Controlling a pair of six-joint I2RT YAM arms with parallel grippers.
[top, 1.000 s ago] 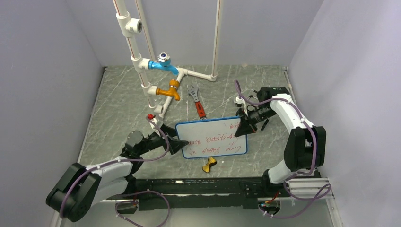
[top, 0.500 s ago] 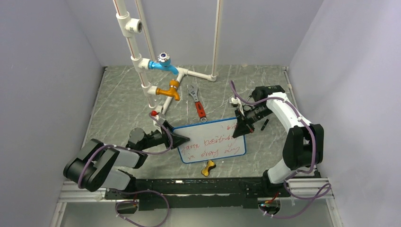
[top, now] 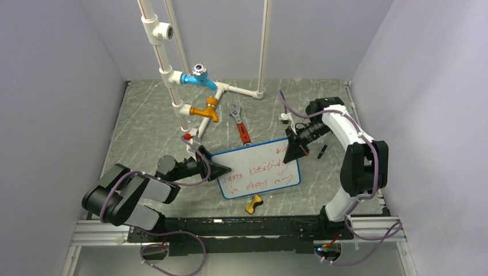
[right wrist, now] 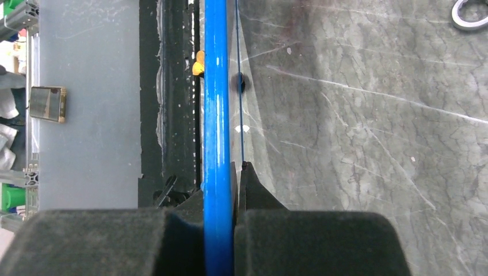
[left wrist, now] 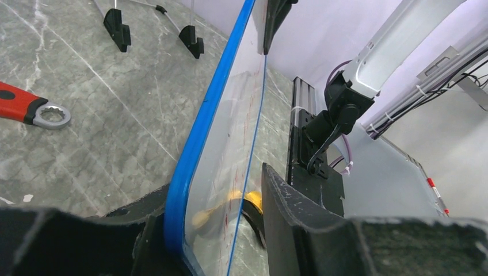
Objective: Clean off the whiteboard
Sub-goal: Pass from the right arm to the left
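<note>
The whiteboard (top: 259, 169), white with a blue frame and red handwriting, is held tilted above the table between both arms. My left gripper (top: 221, 169) is part open round its left edge. In the left wrist view the blue frame (left wrist: 198, 138) rests against one finger and the other finger (left wrist: 288, 201) lies over the written face, with the left gripper (left wrist: 216, 190) straddling the board. My right gripper (top: 289, 154) pinches the upper right edge. The right wrist view shows the frame (right wrist: 217, 103) clamped tight in the right gripper (right wrist: 235, 172).
A white pipe rig with a blue tap (top: 198, 77) and an orange tap (top: 206, 110) stands at the back. A red-handled wrench (top: 241, 126) lies behind the board, a small yellow piece (top: 253, 203) in front of it, and a black marker (top: 320, 151) to the right.
The board has swung slightly anticlockwise. My left gripper's jaws have narrowed round its left edge. The right arm has moved back with the board's right corner.
</note>
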